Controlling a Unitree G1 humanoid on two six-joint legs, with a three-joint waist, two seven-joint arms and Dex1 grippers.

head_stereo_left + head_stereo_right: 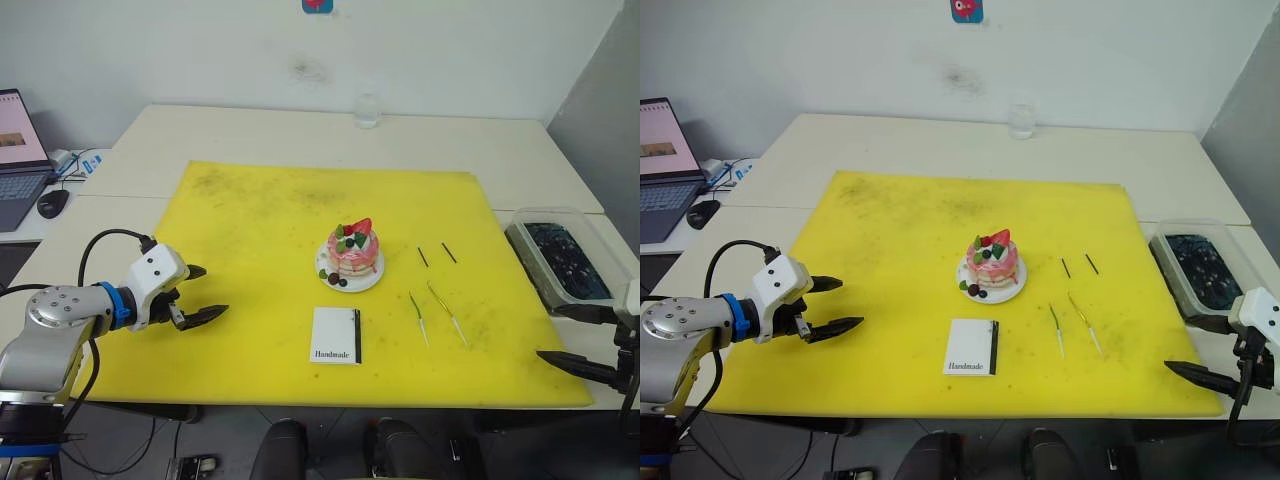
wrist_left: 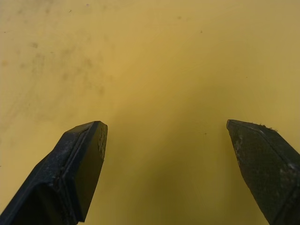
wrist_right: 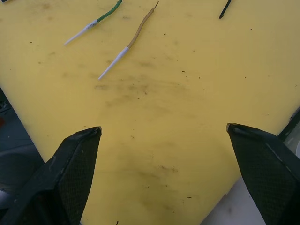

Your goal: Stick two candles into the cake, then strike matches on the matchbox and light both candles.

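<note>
On the yellow mat (image 1: 260,210) I see the cake (image 1: 352,253) mid-worktop, candles (image 1: 437,314) and matches (image 1: 436,255) to its right, matchbox (image 1: 336,334) in front. Both my left end effector (image 1: 198,292) and right end effector (image 1: 572,337) hang spread apart, empty.

You can see the laptop (image 1: 18,160) only partly because the picture's edge cuts it off, the right pincer (image 1: 585,340) is cut too, and the matches (image 1: 435,254) look too small to tell apart.
</note>
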